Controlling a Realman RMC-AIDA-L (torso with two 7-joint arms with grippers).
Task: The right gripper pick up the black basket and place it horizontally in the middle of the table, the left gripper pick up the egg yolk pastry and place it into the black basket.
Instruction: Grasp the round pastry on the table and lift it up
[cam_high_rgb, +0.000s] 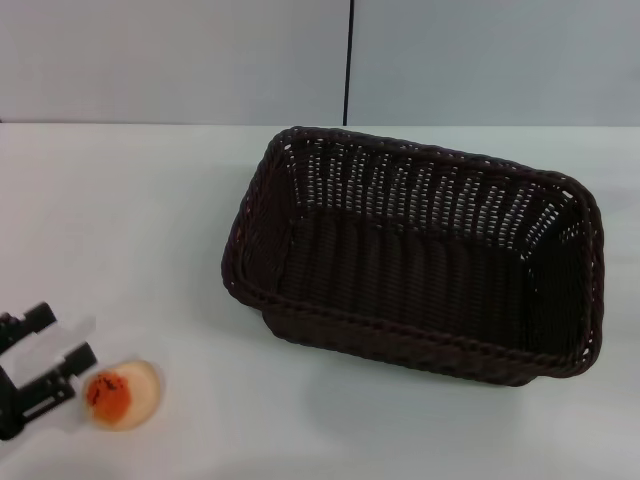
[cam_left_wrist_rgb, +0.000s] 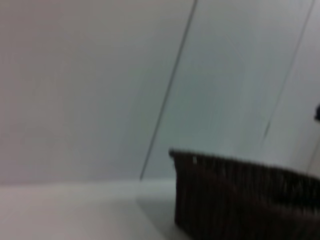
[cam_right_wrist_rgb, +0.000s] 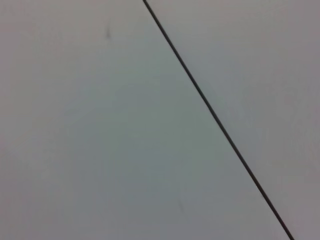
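Nearest you in the head view, at the table's (cam_high_rgb: 150, 220) front left edge, the left gripper (cam_high_rgb: 78, 362) and the egg yolk pastry (cam_high_rgb: 122, 393) appear together. From there, take things by size.

Your white table runs back to a pale wall split by one thin dark vertical seam (cam_high_rgb: 350, 60). That seam shows again as a slanted dark line (cam_right_wrist_rgb: 215, 117) in the right wrist view, which holds only the wall.

Next is the black basket (cam_high_rgb: 420, 335), by far the biggest object. It stands upright on its base to the right of the table's centre, its long side running roughly left to right but skewed, so the left end sits farther back than the right. You can see straight down onto its woven floor — only weave is visible inside. The left wrist view catches one dark ribbed side of the basket (cam_left_wrist_rgb: 235, 200) standing on the white surface.

Then the left gripper: its black fingers with whitish pads are spread apart, released, hovering just left of the pastry. Whether a pad touches the pastry you cannot tell.

Smallest is the pastry — a round cream bun with an orange-red patch on top, resting on the table well apart from the basket, outside it.

Your right gripper appears only as a dark bit at the right edge of the left wrist view.
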